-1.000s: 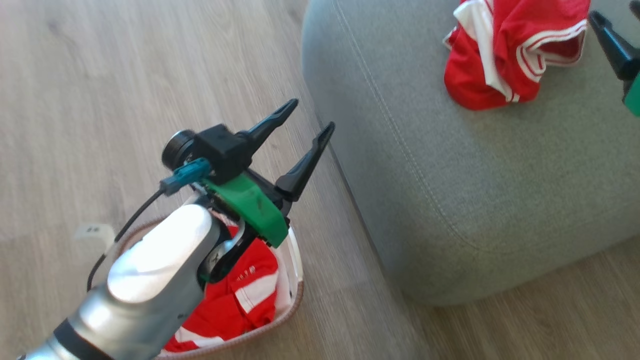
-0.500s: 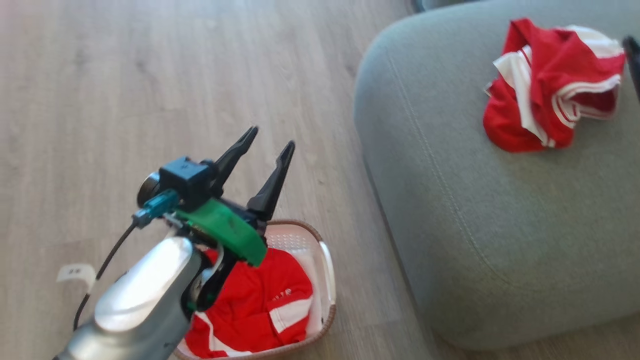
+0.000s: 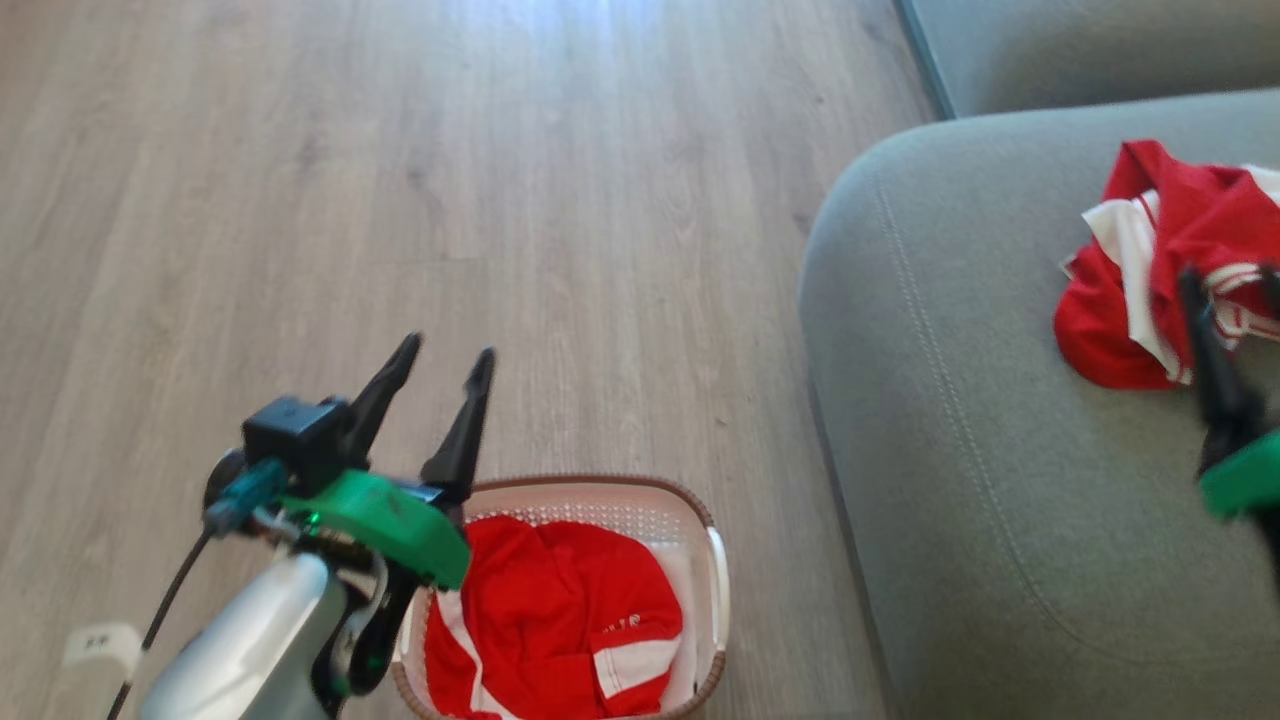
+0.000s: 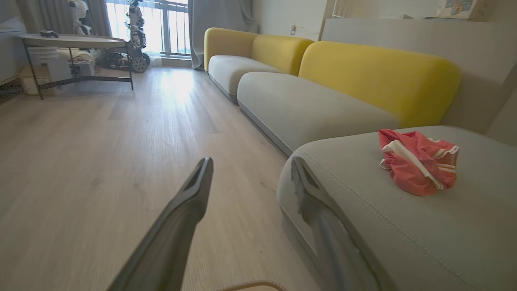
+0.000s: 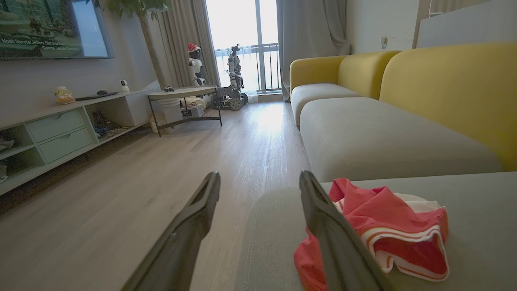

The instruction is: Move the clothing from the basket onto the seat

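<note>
**One piece in the basket, left arm drawing back**

Nearest: the basket point(image 3: 590, 484) sits on the wooden floor point(image 3: 400, 150), just beside the seat's front corner and not touching it. A red garment point(image 3: 560, 610) lies crumpled inside, white stripe and small lettering facing up. It covers most of the bottom and sits below the rim.

The left gripper point(image 3: 447, 350) hangs over the basket's far-left edge, its fingers pointing out across bare floor. The jaws are spread with nothing between them. The left wrist view looks along the floor, with a sliver of rim at its bottom edge.

Judgement: the step in hand is drawing both empty arms back from the seat, before the reach into the basket.
- Tip the wrist down so the fingers aim at the middle of the heap, away from the perforated wall.
- Hold the jaws wide until the tips sink into the cloth, then close on a thick raised fold so the whole piece comes up.
- Lift straight up and clear the rim before swinging right. The basket looks light and may drag or tip if the fabric catches on a handle.

Farther: the seat point(image 3: 980, 480) carries a second garment point(image 3: 1140, 300), bunched toward its right side. The right gripper point(image 5: 259, 174) hovers just beside that garment, jaws spread and empty. It is blurred in the head view.

The bare cushion between the seat's corner and the second garment looks ample for the drop.
</note>
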Controlling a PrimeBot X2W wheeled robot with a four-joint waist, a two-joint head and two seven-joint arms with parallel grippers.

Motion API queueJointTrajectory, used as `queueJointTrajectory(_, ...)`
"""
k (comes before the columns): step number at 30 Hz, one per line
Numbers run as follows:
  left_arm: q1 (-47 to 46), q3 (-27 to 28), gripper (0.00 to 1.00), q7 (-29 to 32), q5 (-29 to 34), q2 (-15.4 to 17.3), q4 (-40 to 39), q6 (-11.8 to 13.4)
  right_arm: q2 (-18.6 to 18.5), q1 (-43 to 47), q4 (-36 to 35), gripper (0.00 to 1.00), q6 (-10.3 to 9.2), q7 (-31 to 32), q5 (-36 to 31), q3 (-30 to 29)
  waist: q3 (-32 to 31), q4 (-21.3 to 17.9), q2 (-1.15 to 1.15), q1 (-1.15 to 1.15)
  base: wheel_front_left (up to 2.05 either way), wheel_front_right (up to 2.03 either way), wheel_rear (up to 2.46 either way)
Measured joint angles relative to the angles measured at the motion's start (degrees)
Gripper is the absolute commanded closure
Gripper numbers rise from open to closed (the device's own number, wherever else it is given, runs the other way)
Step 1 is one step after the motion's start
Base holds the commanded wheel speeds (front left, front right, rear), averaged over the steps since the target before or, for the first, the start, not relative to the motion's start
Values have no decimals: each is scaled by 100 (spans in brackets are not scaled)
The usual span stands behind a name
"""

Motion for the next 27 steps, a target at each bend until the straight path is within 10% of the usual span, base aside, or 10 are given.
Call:
queueJointTrajectory(10,847,843,0,-7,376,4,-209,221,1144,1224,-1150,0,0,63,-840,-671,-74,265,0,0,0,0,0)
queueJointTrajectory(27,1758,1961,0,-7,1366,-464,-401,15,1797,1669,-1351,0,0,-165,-1107,-387,-12,195,0,0,0,0,0)
